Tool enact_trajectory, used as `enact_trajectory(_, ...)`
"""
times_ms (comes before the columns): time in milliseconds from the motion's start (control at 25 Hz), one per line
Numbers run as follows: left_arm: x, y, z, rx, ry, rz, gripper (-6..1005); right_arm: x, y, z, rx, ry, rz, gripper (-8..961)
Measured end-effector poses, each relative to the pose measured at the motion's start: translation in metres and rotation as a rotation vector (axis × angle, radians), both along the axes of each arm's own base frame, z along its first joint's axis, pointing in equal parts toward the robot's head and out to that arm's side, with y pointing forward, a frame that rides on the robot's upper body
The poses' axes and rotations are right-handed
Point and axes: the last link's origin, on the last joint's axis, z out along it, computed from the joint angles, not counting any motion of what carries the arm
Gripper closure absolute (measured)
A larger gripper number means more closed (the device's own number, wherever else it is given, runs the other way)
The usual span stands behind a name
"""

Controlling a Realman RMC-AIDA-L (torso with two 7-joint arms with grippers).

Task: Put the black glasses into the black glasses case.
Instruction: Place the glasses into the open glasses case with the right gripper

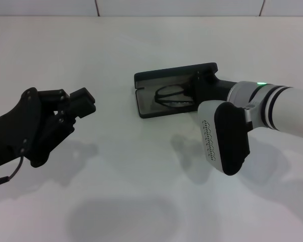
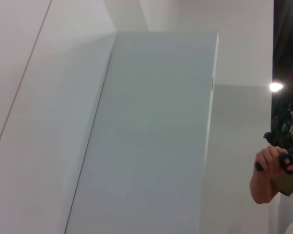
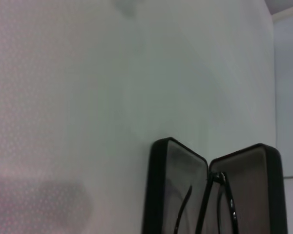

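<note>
The left tool (image 1: 83,103) is seen hovering at the frame's left, fingers together, nothing held; the black glasses (image 1: 172,96) are laid inside the open black glasses case (image 1: 150,103) on the white surface (image 1: 141,171), upper centre; the right tool (image 1: 204,83) is parked at the case's right end, its state can't be told.

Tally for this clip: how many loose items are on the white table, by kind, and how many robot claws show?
Thin black-framed glasses, lying in the open case: 1
Matte black oblong hard glasses case, lid up: 1
Robot claws: 2, the left claw raised at the left, the right claw at the case
Total: 4
</note>
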Motion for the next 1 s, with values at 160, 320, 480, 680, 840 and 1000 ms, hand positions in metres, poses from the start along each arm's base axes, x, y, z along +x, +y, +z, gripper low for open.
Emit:
enact_trajectory(160,0.0000,-0.0003,-0.0009,0.000,0.001,0.000,918,0.0001,-0.0012,-0.0018,0.001,-0.001,0.015,843)
enact_trajectory(320,-0.0001,-0.0013,-0.0027,-0.005,0.000,0.003,918,0.0014,-0.0004,-0.0030,0.002,-0.005,0.020,843)
enact_trajectory(480,-0.0008,-0.0038,-0.0047,-0.004,-0.003,0.009,918,0.0039,-0.0010,-0.0073,0.011,-0.004,0.051,843)
enact_trajectory(680,-0.0009,-0.0057,-0.0081,-0.005,-0.009,0.015,918,0.0064,-0.0007,-0.0086,0.013,-0.010,0.057,839)
enact_trajectory(840,-0.0009,-0.0060,-0.0102,-0.004,-0.014,0.018,918,0.0062,0.0025,-0.0087,0.014,-0.011,0.052,828)
enact_trajectory(1000,-0.0009,-0.0061,-0.0102,-0.004,-0.014,0.018,917,0.0038,0.0042,-0.0082,0.016,-0.005,0.053,818)
